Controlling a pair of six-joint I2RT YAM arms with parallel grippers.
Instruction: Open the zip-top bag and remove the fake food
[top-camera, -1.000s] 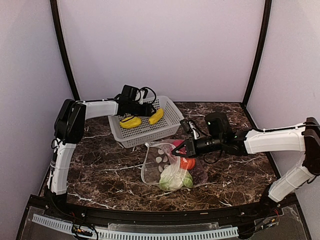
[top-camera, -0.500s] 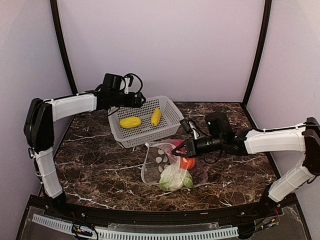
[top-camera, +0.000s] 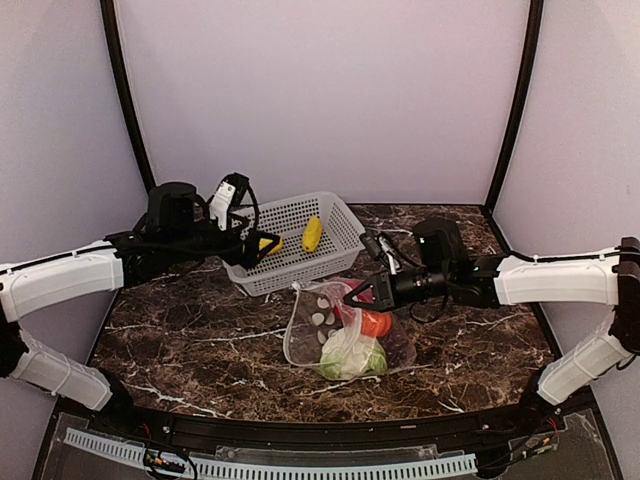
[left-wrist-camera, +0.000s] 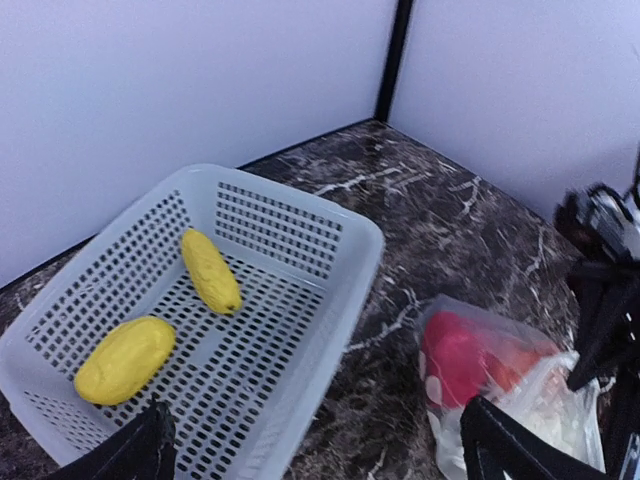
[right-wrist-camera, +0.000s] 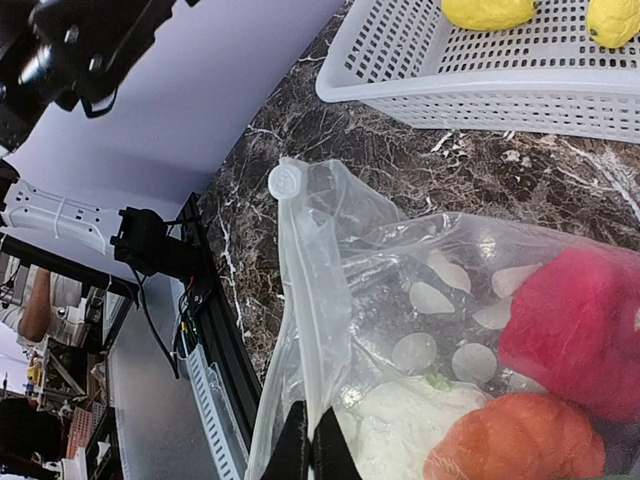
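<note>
The bag (top-camera: 312, 335) lies mid-table (top-camera: 200, 330) by the basket's (top-camera: 300, 268) near edge, with red, orange and leafy food (top-camera: 372, 325) inside. The right gripper (top-camera: 352, 300) pinches its raised film. The left gripper (top-camera: 260, 247), fingers spread, hovers beside the basket holding two yellow pieces (top-camera: 313, 233).

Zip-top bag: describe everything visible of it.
The zip-top bag is clear, crumpled film printed with white dots. It lies on the marble table near the white basket. Its mouth looks open. The right gripper pinches a fold of its film, jaws shut. Inside are a red piece, an orange piece and a pale leafy piece.
</note>
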